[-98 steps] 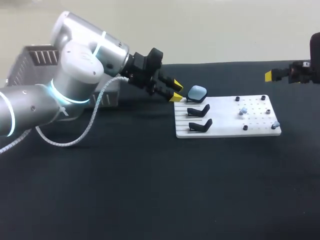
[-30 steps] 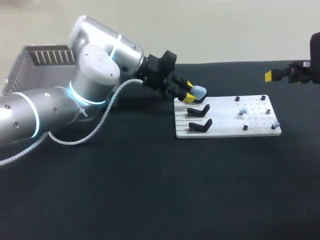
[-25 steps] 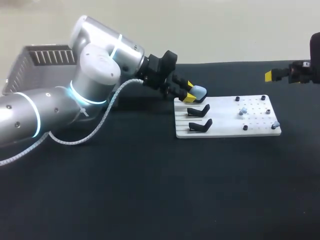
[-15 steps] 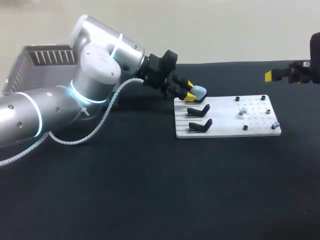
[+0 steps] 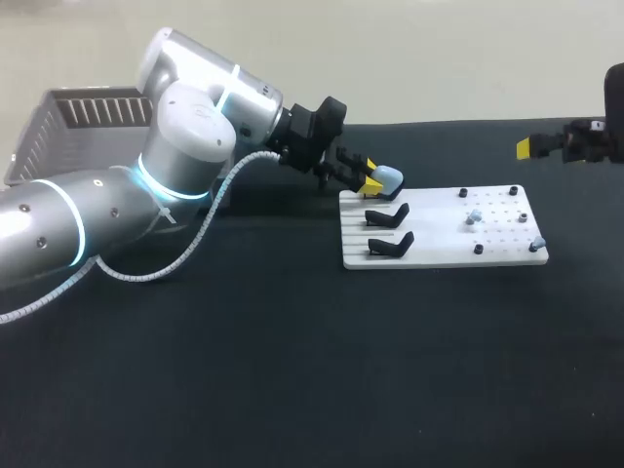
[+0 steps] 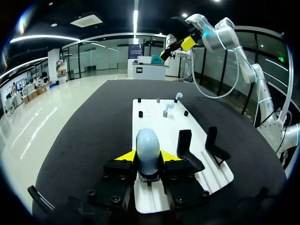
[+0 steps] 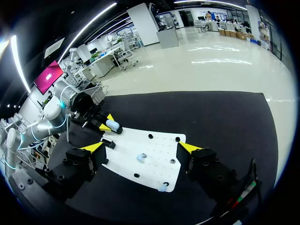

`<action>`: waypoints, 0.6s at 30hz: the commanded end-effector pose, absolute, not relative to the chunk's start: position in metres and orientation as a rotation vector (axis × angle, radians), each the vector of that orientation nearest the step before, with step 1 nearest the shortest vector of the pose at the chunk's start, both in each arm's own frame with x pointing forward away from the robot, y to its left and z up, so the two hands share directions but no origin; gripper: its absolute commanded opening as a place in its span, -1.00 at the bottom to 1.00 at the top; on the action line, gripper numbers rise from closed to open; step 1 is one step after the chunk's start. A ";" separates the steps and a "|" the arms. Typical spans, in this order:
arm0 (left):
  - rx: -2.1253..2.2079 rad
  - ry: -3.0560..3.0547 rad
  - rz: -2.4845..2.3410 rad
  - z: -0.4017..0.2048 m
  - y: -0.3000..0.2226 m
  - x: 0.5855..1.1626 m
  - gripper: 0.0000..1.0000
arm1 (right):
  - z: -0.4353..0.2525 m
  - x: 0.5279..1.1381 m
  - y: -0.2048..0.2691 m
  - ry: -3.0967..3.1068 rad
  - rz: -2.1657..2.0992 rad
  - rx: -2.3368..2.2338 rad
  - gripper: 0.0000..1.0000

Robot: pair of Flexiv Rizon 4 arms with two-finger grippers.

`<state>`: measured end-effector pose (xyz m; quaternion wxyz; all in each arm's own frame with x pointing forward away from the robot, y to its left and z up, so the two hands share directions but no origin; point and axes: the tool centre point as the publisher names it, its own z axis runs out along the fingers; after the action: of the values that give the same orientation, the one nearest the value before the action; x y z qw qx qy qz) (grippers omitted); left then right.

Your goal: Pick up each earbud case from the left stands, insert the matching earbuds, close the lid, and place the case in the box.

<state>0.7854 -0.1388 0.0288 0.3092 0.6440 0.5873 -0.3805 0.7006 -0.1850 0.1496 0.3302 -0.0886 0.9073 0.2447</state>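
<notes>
The left pincer (image 6: 148,156) grips the pale blue earbud case (image 6: 147,140) from both sides on its stand on the white board (image 6: 161,123), seemingly ready to lift it, while the right pincer (image 7: 141,147) hangs wide apart.

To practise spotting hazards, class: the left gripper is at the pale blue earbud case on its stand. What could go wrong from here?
The left gripper pinches the rounded earbud case by one end only, so it may slip or tilt on lifting. The empty black stands are close beside one finger and could be clipped. A jolt to the white board might topple the small earbuds on it.
</notes>
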 end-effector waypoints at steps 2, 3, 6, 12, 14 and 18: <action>1.707 1.547 -1.009 0.027 -0.140 0.789 -1.00 | 0.150 0.700 -0.185 2.373 0.639 -0.232 1.00; 1.709 1.546 -1.004 0.028 -0.139 0.789 -1.00 | 0.150 0.700 -0.185 2.373 0.639 -0.232 1.00; 1.709 1.546 -1.004 0.028 -0.139 0.789 -1.00 | 0.150 0.700 -0.185 2.373 0.639 -0.232 1.00; 1.709 1.546 -1.004 0.028 -0.139 0.789 -1.00 | 0.150 0.700 -0.185 2.373 0.639 -0.232 1.00; 1.709 1.546 -1.004 0.028 -0.139 0.789 -1.00 | 0.150 0.700 -0.185 2.373 0.639 -0.232 1.00; 1.709 1.546 -1.004 0.028 -0.139 0.789 -1.00 | 0.150 0.700 -0.185 2.373 0.639 -0.232 1.00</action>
<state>0.7863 -0.1390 0.0294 0.3091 0.6457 0.5865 -0.3790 0.7006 -0.1850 0.1496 0.3301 -0.0886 0.9073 0.2447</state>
